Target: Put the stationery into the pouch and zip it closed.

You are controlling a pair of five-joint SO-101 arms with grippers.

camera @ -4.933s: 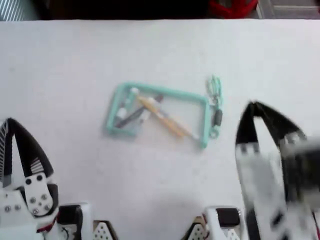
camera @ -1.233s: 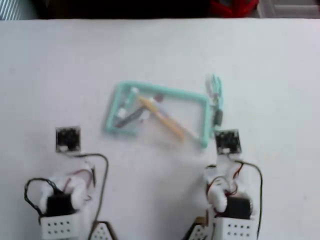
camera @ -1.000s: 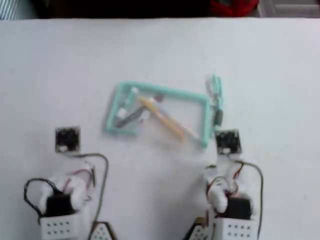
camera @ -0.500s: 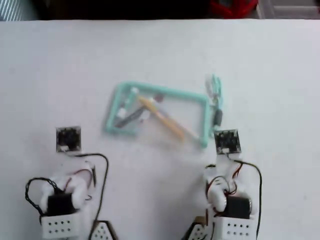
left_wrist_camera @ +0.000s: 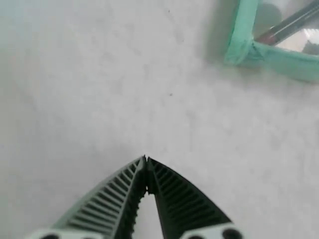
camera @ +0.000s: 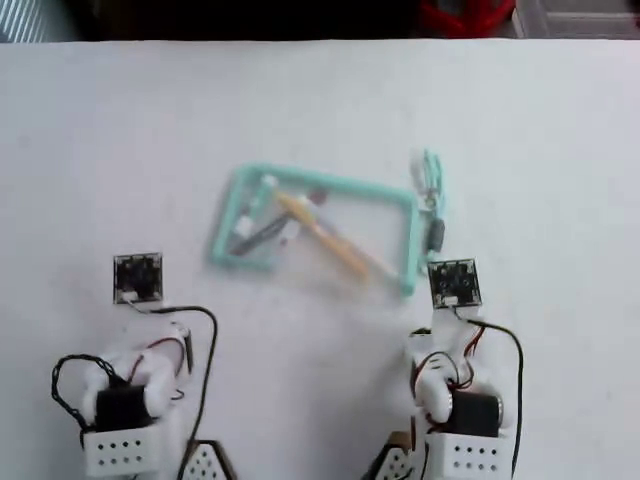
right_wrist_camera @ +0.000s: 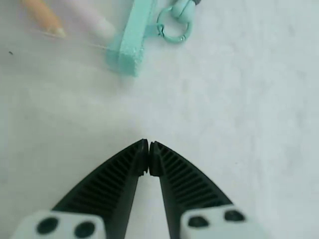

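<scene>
Pouch (camera: 345, 212) lies lengthwise left-right, clip (camera: 431, 190) end rightward.

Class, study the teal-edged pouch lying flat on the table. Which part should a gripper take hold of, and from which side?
Probably the pouch's thick teal corner beside the ring, coming in from the right gripper's side. The clear middle lies flat and offers little to pinch, while that edge band looks thicker and is the nearest part.
</scene>
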